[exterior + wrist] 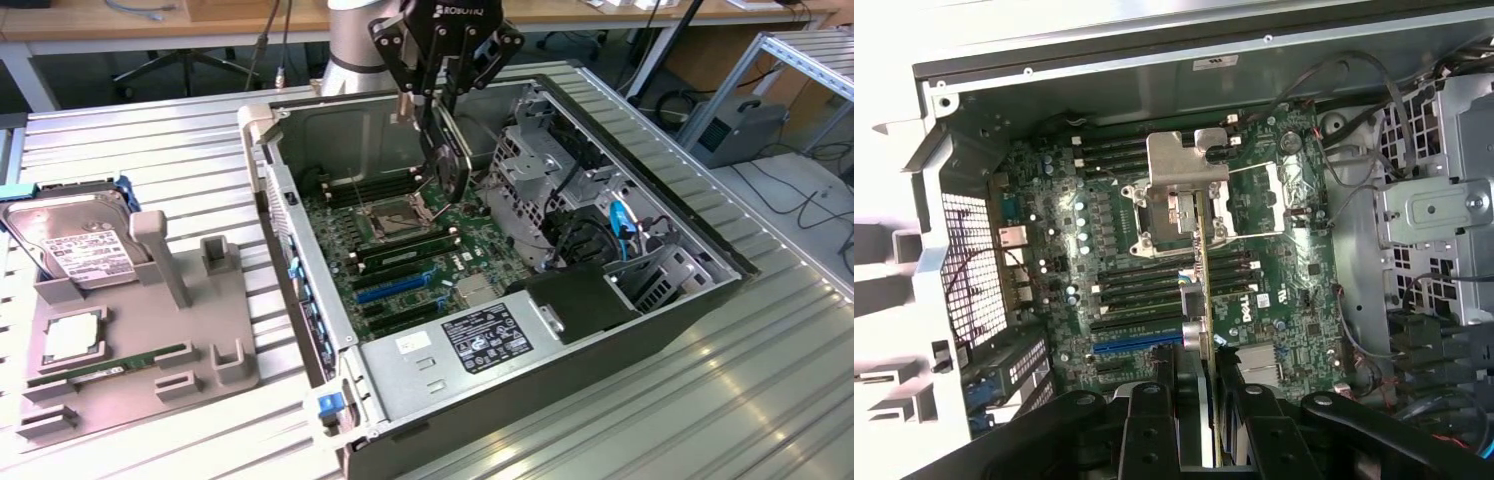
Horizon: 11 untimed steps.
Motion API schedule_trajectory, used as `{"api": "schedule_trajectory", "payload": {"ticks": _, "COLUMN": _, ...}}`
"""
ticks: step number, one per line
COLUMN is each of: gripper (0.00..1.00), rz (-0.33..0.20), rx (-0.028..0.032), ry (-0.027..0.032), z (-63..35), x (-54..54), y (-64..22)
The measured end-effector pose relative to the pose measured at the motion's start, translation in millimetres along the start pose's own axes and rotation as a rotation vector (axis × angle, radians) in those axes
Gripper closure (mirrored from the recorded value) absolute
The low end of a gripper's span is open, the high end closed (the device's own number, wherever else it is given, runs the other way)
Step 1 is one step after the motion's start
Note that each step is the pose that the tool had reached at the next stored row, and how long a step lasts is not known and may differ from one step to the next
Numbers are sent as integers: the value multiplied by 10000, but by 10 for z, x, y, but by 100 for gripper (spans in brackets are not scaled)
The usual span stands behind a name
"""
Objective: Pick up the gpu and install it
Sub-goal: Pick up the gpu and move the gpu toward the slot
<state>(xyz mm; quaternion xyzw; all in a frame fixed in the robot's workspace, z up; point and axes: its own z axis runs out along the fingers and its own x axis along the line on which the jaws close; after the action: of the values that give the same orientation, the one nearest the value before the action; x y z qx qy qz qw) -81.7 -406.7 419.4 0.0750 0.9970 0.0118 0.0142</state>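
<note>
**Exterior view.** In the upper middle of the frame the gripper hangs over the open computer case. Its jaws pinch the gpu, which hangs on edge above the motherboard; it appears to be clear of the board. At the exterior view's left a hard drive leans in a grey holder.

**Wrist view.** The gpu shows edge-on as a thin strip between the black fingers. It lies in line with the CPU socket, and the blue slot sits just beside it.

**What could go wrong.** The card seems to hang over the socket area rather than squarely over a slot. Coming down here could drive its lower edge into the socket or the memory slots. The pinch is narrow, so the card could tilt in the jaws and jam at the slot mouth. The end bracket could also catch on the case wall.
</note>
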Motion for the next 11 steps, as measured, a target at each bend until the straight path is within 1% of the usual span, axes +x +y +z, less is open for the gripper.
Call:
{"api": "schedule_trajectory", "payload": {"ticks": 5, "gripper": 72, "rz": 0, "rx": 0, "ry": 0, "z": 0, "x": -1, "y": -2}}
{"api": "schedule_trajectory", "payload": {"ticks": 11, "gripper": 72, "rz": -1, "rx": 15, "ry": -2, "z": 20, "x": -2, "y": -2}}
